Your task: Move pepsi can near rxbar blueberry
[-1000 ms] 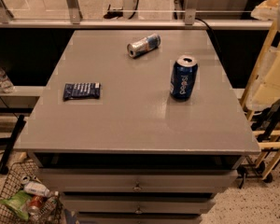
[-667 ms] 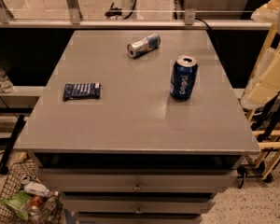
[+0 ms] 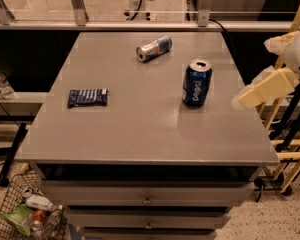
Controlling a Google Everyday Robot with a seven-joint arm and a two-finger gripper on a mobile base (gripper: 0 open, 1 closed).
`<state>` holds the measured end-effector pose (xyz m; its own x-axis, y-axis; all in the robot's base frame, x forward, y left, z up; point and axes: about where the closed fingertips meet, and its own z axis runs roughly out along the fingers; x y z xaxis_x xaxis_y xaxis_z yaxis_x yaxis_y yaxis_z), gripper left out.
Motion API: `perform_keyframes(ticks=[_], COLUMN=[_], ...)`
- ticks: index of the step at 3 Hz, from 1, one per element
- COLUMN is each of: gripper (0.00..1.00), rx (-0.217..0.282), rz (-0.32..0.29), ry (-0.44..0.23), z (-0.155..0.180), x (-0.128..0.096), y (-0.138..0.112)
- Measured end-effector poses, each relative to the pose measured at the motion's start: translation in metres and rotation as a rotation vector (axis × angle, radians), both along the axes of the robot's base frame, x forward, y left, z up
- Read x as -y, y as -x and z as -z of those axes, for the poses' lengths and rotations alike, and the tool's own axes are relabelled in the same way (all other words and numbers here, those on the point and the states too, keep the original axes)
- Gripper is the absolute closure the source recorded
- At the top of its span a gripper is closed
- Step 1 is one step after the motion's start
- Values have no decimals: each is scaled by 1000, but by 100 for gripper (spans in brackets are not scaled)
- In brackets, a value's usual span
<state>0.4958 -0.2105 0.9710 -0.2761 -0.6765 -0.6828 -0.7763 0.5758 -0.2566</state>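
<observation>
The pepsi can (image 3: 196, 83) stands upright on the right half of the grey table (image 3: 140, 129); it is dark blue with white lettering and a silver top. The rxbar blueberry (image 3: 87, 97) lies flat near the table's left edge, well apart from the can. My gripper (image 3: 241, 100) is at the end of the cream-coloured arm that comes in from the right. It hangs beside the table's right edge, to the right of the can, and does not touch it.
A slimmer silver-and-blue can (image 3: 153, 49) lies on its side at the back middle of the table. A wire basket with trash (image 3: 27, 214) sits on the floor at the lower left. A wooden rack (image 3: 290, 134) stands to the right of the table.
The arm has moved a little to the left, toward the table's right edge and the pepsi can. The cans and the bar have not moved.
</observation>
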Motion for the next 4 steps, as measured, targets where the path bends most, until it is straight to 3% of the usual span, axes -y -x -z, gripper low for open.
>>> perform_keyframes(ticks=[1,4], gripper=[0,0], rx=[14,-18], rz=[13,32], ry=[-77,-186], z=[20,72], x=[-5,-33], y=[-22,-69])
